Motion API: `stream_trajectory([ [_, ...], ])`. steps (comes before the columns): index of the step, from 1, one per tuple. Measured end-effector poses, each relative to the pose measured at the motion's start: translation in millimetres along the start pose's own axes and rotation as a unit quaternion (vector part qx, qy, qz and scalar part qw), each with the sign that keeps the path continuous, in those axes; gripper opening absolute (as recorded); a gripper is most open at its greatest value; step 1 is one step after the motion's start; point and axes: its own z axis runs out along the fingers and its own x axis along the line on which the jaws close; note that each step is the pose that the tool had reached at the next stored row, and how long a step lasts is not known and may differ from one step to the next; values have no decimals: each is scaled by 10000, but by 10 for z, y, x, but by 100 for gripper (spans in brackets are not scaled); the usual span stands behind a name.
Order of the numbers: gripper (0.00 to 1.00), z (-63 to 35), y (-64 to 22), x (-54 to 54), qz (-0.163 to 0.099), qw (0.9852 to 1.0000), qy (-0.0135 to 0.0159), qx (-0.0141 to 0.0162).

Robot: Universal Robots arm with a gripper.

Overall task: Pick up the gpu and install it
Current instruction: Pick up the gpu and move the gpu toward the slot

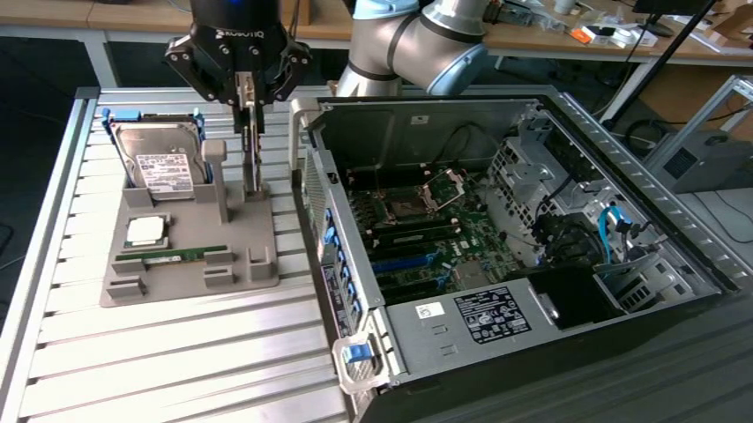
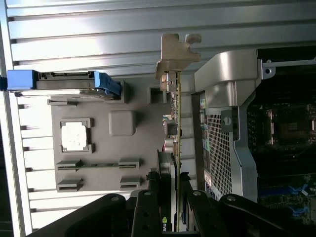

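Note:
The gpu [image 1: 249, 150] is a thin dark card seen edge-on, standing upright over the grey holder tray [image 1: 242, 264]. My gripper [image 1: 247, 99] comes down from above and is shut on its upper edge. In the wrist view the gpu [image 2: 177, 113] runs as a narrow strip away from the gripper [image 2: 171, 193], ending in its silver bracket [image 2: 175, 52]. Its lower end is close to the tray's post; I cannot tell whether it still touches the tray. The open computer case [image 1: 659, 220] lies just to the exterior view's right of the card.
On the grey tray sit a silver hard drive [image 1: 159, 163] in blue rails, a square processor chip [image 1: 146, 231] and a green memory stick [image 1: 176, 256]. The case's near wall [image 1: 316, 176] stands close beside the gpu. The motherboard [image 1: 436, 229] lies exposed inside.

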Motion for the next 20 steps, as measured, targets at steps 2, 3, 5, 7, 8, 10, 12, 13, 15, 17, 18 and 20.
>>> stream_trajectory([
  [2,27,-5,0,0,0,10000,0,0],
  [3,27,-7,0,0,0,10000,0,0],
  [5,27,-12,0,0,0,10000,0,-1],
  [7,27,-17,0,-1,0,10000,0,-1],
  [8,27,-21,0,-1,0,10000,0,-2],
  [10,27,-29,0,-1,0,10000,0,-4],
  [12,27,-37,0,-1,0,10000,1,-8],
  [13,27,-39,1,-1,1,10000,1,-10],
  [15,27,-45,1,-1,0,10000,1,-12],
  [17,27,-51,1,-1,1,10000,1,-14],
  [18,27,-53,1,-1,1,10000,1,-16],
  [20,27,-60,1,-1,1,10000,2,-18],
])
